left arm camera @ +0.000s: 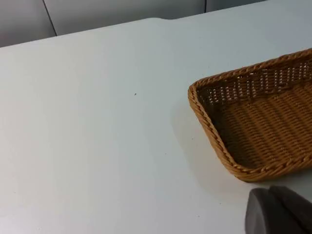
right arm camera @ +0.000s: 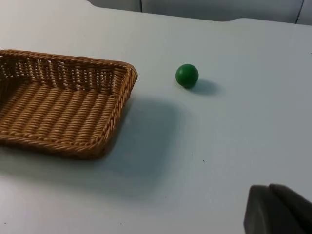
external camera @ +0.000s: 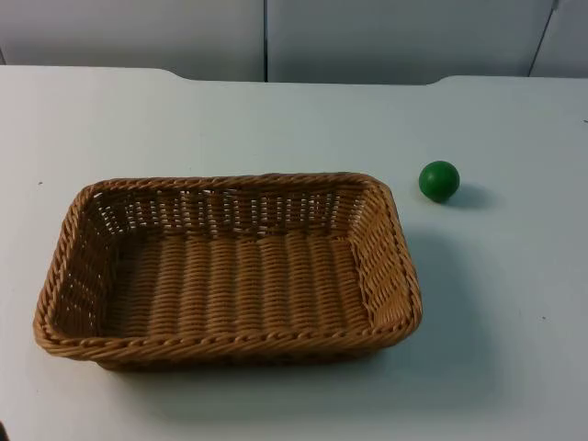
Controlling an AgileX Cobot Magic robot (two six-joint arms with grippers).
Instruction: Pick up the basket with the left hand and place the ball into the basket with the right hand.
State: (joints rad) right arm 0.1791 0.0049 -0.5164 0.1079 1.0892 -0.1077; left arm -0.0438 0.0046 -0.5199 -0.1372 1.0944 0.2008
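White tabletop (external camera: pixel 514 367), grey partition wall (external camera: pixel 386 37) along its far edge. Wicker basket (external camera: pixel 230 342) sits flat on tabletop, nearer the front edge, left of centre, empty inside. Green ball (external camera: pixel 439 180) on tabletop just beyond basket's far right corner, not touching it. Left gripper (left arm camera: pixel 280 212) hangs above tabletop near basket's corner, holding nothing; fingers shut. Right gripper (right arm camera: pixel 278 209) above tabletop, well apart from ball, holding nothing; fingers shut.
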